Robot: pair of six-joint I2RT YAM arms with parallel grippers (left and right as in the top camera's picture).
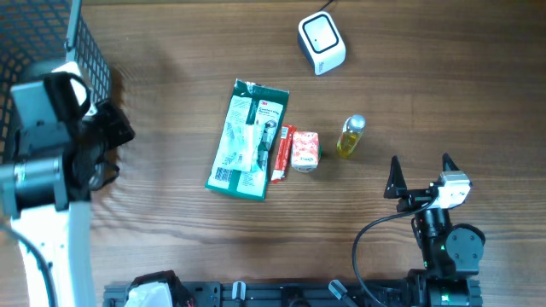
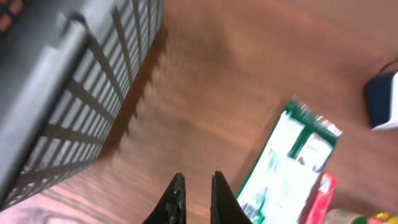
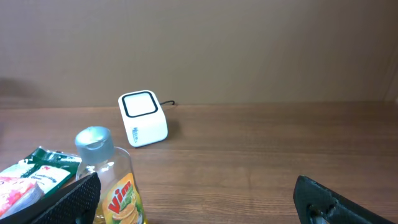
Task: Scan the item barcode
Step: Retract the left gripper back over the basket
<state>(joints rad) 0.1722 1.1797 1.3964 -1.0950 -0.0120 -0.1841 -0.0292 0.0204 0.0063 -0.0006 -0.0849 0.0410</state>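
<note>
Overhead, nothing looks scanned yet: the green packet (image 1: 248, 139), red box (image 1: 304, 151) and yellow bottle (image 1: 351, 136) lie untouched mid-table, well apart from the scanner (image 1: 322, 43) near the far edge. From the left wrist, the left gripper (image 2: 196, 186) is pinched together on nothing beside the wire basket (image 2: 81, 93), packet ahead. From the right wrist, the right gripper (image 3: 196, 186) stands apart in front of the bottle, bare table (image 3: 261, 143) running to the scanner.

You've got the basket (image 1: 90, 51) at the table's far-left corner and the scanner (image 1: 322, 43) at the far edge, right of centre. Mid-table row, left to right: flat packet (image 1: 249, 139), slim pack (image 1: 280, 153) against its right side, small box (image 1: 304, 151) touching that, bottle (image 1: 350, 137) standing just beside.
</note>
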